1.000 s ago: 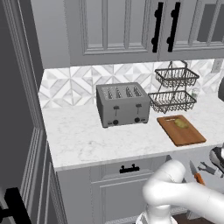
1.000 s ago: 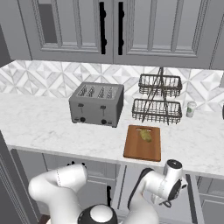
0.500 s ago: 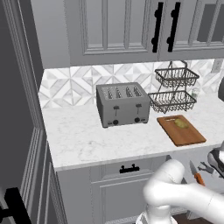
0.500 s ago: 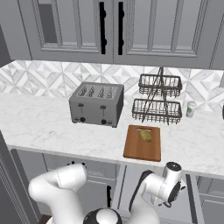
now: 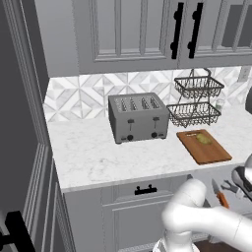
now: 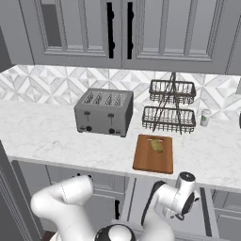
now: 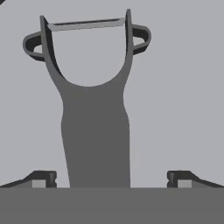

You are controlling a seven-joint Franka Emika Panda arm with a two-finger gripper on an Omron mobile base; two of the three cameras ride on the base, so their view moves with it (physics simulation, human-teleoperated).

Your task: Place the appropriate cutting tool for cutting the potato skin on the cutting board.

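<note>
We've got the toaster (image 5: 138, 117) sitting on the counter (image 5: 93, 157) against the tiled wall. Just right of the toaster is a two-tier wire basket rack (image 5: 195, 101). In front of the rack, right of the toaster, lies the board (image 5: 204, 146) with the potato (image 5: 204, 139) on its far end. Lower right of the toaster, below the counter edge, there's an orange-handled knife (image 5: 219, 195).
</note>
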